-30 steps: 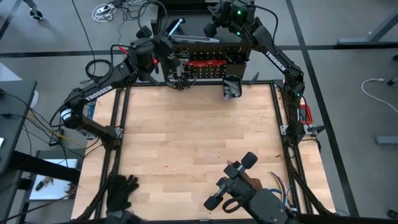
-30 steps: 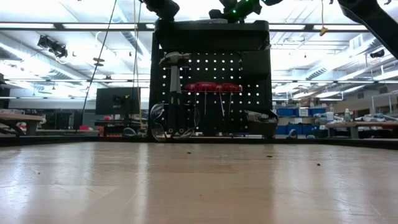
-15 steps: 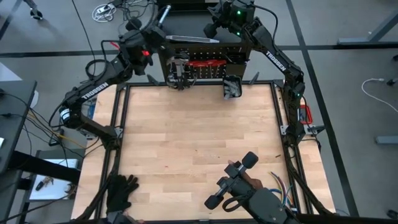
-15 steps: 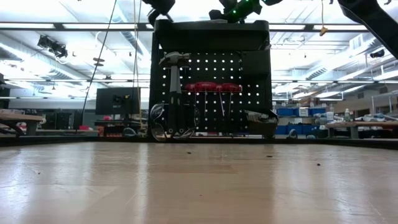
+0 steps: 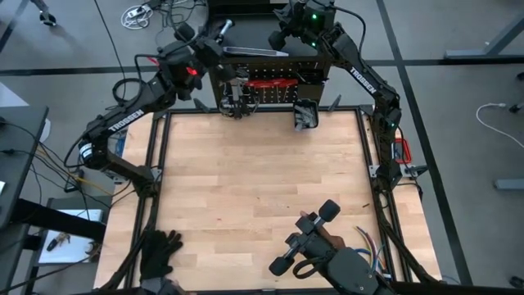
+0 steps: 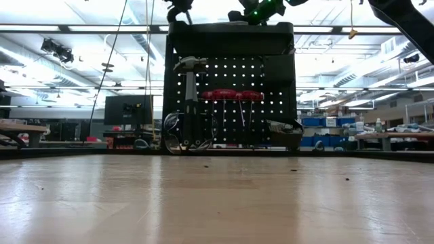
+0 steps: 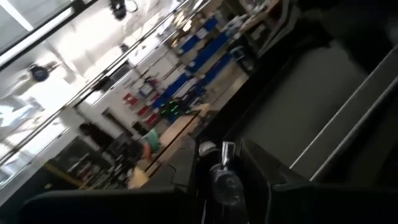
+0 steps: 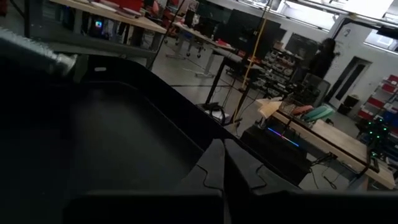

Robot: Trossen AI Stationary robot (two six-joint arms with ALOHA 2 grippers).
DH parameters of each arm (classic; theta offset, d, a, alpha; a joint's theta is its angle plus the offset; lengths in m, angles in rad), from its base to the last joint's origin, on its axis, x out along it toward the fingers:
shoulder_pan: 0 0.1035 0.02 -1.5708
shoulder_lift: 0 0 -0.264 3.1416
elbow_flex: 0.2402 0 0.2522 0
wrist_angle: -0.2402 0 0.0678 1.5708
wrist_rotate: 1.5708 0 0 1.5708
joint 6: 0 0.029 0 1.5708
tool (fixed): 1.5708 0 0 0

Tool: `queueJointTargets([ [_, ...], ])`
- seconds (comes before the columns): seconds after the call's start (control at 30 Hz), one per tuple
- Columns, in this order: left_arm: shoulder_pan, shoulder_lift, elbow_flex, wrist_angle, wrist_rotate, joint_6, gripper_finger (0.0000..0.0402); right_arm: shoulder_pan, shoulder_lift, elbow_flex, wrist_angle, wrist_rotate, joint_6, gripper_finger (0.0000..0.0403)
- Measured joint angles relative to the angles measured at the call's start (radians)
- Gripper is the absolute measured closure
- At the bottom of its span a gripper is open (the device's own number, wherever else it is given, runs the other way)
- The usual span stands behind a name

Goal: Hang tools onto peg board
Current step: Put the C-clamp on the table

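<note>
High view: the peg board [image 5: 270, 78] stands upright at the far edge of the wooden table [image 5: 262, 188]; the left gripper [image 5: 219, 33] is raised above and behind its left top corner, clamped on a slim metal tool that points away from the table. The right gripper [image 5: 282, 34] rests at the board's top rear, fingers together. Red-handled tools [image 5: 270, 82] hang on the board, and black gloves [image 5: 157, 250] lie at the near left corner. Low view: the peg board [image 6: 230, 95] carries a hammer [image 6: 190, 88] hanging head up at its left, red-handled tools [image 6: 230, 96] at centre, and a small bin [image 6: 285, 129] at lower right. Left wrist view: the fingers [image 7: 261, 171] grip the slim metal tool [image 7: 225, 180]. Right wrist view: the closed fingers [image 8: 214, 168] lie over the board's dark top.
</note>
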Motion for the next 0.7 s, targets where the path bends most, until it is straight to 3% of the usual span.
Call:
queueJointTargets([
  [0.47, -0.066, -0.013, 0.0, -0.005, 0.017, 0.042, 0.033, 0.0, 0.0, 0.0, 0.009, 0.004, 0.005, 0.0394],
  [0.7, -0.141, -0.02, 0.067, 0.03, -0.041, 0.131, 0.033, 0.0, 0.0, 0.0, 0.011, 0.017, 0.008, 0.0394],
])
